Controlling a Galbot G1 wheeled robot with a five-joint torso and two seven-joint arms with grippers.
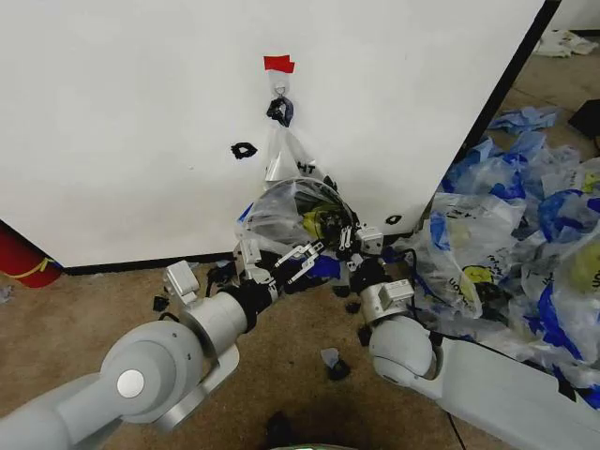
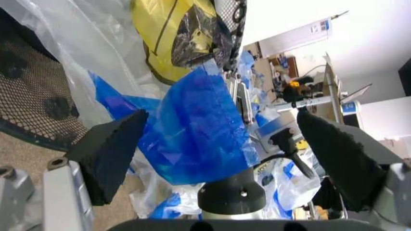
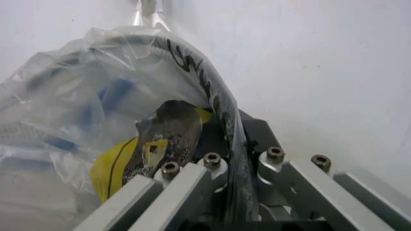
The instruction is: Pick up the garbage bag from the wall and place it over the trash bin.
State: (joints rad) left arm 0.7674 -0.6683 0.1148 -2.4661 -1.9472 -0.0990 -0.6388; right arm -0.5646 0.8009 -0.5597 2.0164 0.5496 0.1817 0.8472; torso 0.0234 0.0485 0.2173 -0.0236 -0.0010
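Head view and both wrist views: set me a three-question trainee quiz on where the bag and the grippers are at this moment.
1. True or false: the left gripper has its fingers shut tight.
2. Pick one: the garbage bag is A) folded flat on the carpet, B) draped over the trash bin, C) held high above the wall.
3. Fill in: the tape strip above the hook on the wall is ____.
Key: 1 false, they stand open around a flap of blue plastic. 2 B, with the right gripper clamped at the bagged rim. 3 red.
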